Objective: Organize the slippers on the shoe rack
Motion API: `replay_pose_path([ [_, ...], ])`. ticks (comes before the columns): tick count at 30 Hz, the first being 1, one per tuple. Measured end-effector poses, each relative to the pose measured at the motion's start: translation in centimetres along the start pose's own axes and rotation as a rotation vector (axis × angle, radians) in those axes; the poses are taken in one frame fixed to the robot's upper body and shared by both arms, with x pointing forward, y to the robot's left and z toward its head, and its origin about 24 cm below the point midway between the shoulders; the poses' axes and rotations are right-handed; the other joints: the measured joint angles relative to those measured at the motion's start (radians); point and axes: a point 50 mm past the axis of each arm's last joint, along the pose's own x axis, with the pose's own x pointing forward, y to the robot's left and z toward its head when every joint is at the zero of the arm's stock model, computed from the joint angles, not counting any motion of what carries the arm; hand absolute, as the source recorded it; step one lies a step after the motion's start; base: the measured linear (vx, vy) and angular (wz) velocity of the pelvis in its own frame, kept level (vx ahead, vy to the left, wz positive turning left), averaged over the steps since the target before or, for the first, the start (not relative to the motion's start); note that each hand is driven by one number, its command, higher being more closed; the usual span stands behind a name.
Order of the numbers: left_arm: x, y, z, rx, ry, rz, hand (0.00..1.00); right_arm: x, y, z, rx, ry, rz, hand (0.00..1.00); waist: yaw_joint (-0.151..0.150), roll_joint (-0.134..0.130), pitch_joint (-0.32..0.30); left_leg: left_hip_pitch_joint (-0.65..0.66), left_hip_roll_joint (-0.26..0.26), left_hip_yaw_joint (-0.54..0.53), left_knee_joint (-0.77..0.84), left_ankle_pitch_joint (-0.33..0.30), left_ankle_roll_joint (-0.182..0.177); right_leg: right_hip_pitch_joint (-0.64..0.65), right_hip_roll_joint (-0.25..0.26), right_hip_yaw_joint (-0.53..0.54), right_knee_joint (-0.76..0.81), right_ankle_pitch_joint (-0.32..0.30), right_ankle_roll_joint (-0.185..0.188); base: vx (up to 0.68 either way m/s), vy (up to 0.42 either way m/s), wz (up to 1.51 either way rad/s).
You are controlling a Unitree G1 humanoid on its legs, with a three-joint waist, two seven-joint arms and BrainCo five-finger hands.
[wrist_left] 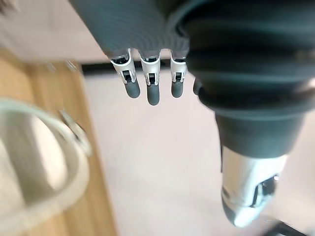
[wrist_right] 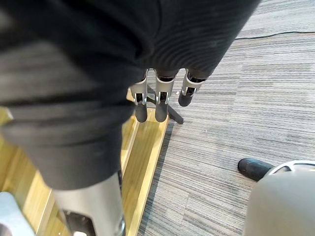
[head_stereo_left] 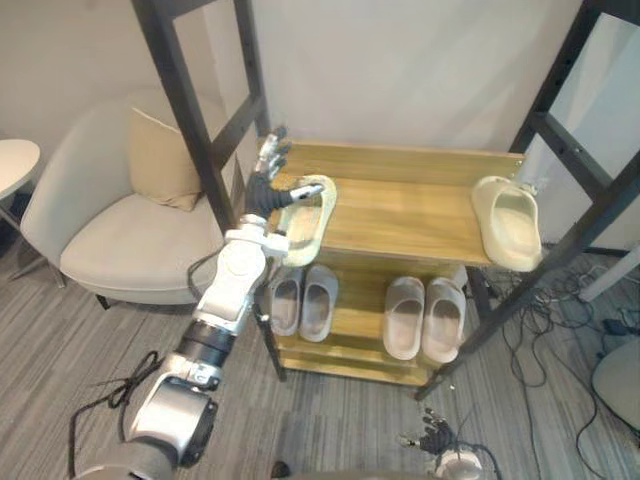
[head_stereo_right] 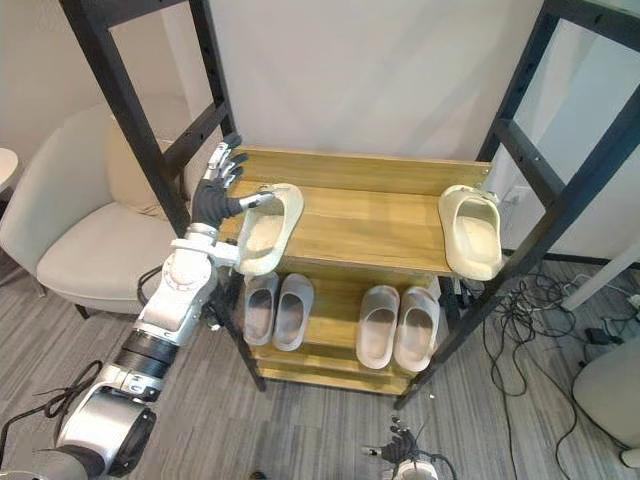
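A cream slipper (head_stereo_left: 305,215) lies at the left end of the rack's wooden top shelf (head_stereo_left: 400,205), its heel overhanging the front edge. My left hand (head_stereo_left: 268,185) is raised just left of it, fingers (wrist_left: 150,91) straight and spread, thumb close to the slipper's (wrist_left: 39,172) rim. A second cream slipper (head_stereo_left: 510,220) lies at the shelf's right end. On the lower shelf sit two grey pairs (head_stereo_left: 303,300) (head_stereo_left: 425,318). My right hand (head_stereo_left: 437,437) hangs low over the carpet in front of the rack, its fingers (wrist_right: 157,105) straight and holding nothing.
Black metal frame posts (head_stereo_left: 190,120) (head_stereo_left: 570,150) stand at both sides of the rack. A pale armchair (head_stereo_left: 110,230) with a cushion is on the left, beside a white round table (head_stereo_left: 12,165). Cables (head_stereo_left: 560,320) lie on the carpet to the right.
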Motion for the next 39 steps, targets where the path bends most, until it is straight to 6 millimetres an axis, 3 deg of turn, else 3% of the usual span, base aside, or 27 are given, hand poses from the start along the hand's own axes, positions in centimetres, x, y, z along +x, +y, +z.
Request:
replay_pose_path([
  [6, 1.9, 1.9, 0.5, 0.139, 0.009, 0.02, 0.0, 0.1, -0.2, 0.2, 0.017, -0.001, -0.004, 0.0, -0.011, 0.003, 0.026, 0.0, 0.0, -0.001, 0.001, -0.001, -0.001, 0.002, 0.003, 0.004, -0.015, 0.001, 0.002, 0.05, -0.015, -0.05],
  [14, 3.1, 2.7, 0.0, 0.308, 0.055, 0.018, 0.0, 0.1, -0.7, 0.3, 0.013, -0.011, -0.011, 0.0, -0.027, 0.015, 0.061, -0.005, 0.005, 0.002, 0.0, -0.008, -0.006, -0.016, 0.006, 0.016, -0.004, -0.004, -0.007, -0.02, 0.006, -0.02],
  [19, 2.9, 4.2, -1.0, 0.406, 0.11, 0.029, 0.0, 0.0, -0.8, 0.4, 0.016, -0.024, -0.015, 0.0, -0.036, 0.017, 0.062, -0.026, 0.007, 0.023, 0.001, -0.008, -0.006, -0.054, 0.006, 0.043, 0.005, 0.001, -0.002, -0.03, 0.013, -0.15],
  [29, 3.0, 5.0, -1.2, 0.521, 0.129, 0.013, 0.0, -0.1, -1.1, 0.1, 0.031, -0.019, -0.029, 0.0, -0.038, 0.03, 0.071, -0.023, 0.012, 0.023, 0.001, -0.008, -0.007, -0.053, 0.011, 0.047, 0.006, 0.004, 0.0, 0.0, 0.0, 0.0],
  [30, 3.1, 5.1, -1.3, 0.539, 0.139, 0.014, 1.0, -0.2, -1.1, 0.0, 0.031, -0.017, -0.029, 0.0, -0.038, 0.03, 0.071, -0.022, 0.013, 0.023, 0.001, -0.008, -0.007, -0.053, 0.013, 0.047, 0.006, 0.004, -0.001, 0.0, 0.0, 0.0],
  [39, 3.1, 5.4, -1.5, 0.649, 0.149, -0.018, 1.0, -0.4, -1.2, -0.6, 0.031, -0.001, -0.03, 0.0, -0.044, 0.036, 0.074, -0.021, 0.016, 0.023, 0.0, -0.008, -0.007, -0.054, 0.015, 0.049, 0.007, 0.004, -0.002, 0.0, -0.001, 0.0],
])
